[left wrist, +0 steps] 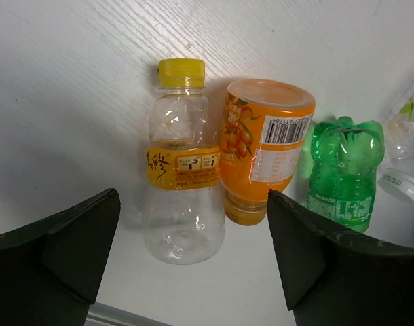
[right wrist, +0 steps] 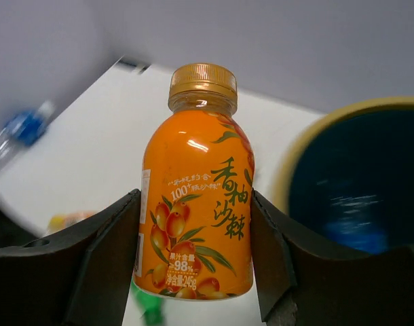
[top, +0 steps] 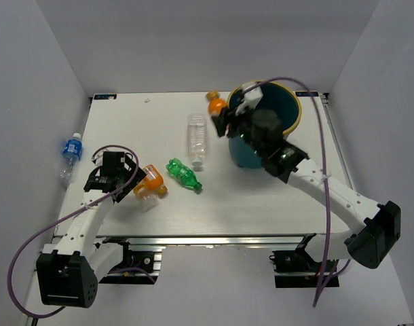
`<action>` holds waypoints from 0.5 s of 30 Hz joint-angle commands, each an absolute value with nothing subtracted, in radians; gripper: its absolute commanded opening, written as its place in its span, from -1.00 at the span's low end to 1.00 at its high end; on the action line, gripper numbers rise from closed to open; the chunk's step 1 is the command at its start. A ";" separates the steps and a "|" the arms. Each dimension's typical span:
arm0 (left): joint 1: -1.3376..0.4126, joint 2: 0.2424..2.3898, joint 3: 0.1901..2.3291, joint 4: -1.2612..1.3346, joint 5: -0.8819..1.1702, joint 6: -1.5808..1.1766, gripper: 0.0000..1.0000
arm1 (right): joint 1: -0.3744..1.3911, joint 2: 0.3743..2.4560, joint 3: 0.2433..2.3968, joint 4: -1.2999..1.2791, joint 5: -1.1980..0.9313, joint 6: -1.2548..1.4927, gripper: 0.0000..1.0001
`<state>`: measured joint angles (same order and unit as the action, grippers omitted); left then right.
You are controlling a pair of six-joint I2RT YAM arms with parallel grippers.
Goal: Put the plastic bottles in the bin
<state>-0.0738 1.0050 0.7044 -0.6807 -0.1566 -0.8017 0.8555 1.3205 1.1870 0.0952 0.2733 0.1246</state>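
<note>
the right claw (top: 222,122) grips an orange bottle (right wrist: 197,190) by its sides, in the air just beside the left rim of the bin (top: 299,115) at the far right corner of the table (top: 261,204). the left claw (left wrist: 193,200) gapes wide, empty, over a yellow-capped bottle (left wrist: 183,204) near the front left corner.

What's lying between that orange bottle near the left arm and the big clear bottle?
The green bottle lies on its side between the orange bottle and the big clear bottle; the left wrist view shows it best.
</note>
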 commanded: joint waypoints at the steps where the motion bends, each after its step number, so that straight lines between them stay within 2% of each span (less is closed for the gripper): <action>1: -0.071 0.985 0.690 -0.690 -0.167 -0.813 0.96 | 0.698 1.295 1.290 0.080 0.287 0.141 -0.66; 2: -0.071 0.988 0.690 -0.695 -0.169 -0.813 0.96 | 0.671 1.301 1.302 0.051 0.299 0.147 -0.65; 5: -0.071 0.992 0.672 -0.678 -0.155 -0.824 0.96 | 0.583 1.322 1.328 0.002 0.379 0.155 -0.40; 7: -0.071 1.002 0.652 -0.666 -0.140 -0.833 0.96 | 0.551 1.307 1.316 -0.049 0.336 0.178 -0.33; 8: -0.069 1.006 0.644 -0.651 -0.123 -0.838 0.96 | 0.536 1.298 1.284 -0.048 0.307 0.182 -0.22; 9: -0.071 1.012 0.637 -0.641 -0.120 -0.845 0.96 | 0.516 1.286 1.270 -0.045 0.267 0.183 0.27; 11: -0.071 1.020 0.620 -0.621 -0.103 -0.848 0.96 | 0.506 1.264 1.259 -0.055 0.264 0.170 0.72; 12: -0.069 1.026 0.617 -0.617 -0.101 -0.851 0.96 | 0.506 1.259 1.262 -0.066 0.271 0.166 0.79; 15: -0.071 1.045 0.611 -0.600 -0.104 -0.853 0.96 | 0.503 1.227 1.276 -0.107 0.291 0.150 0.79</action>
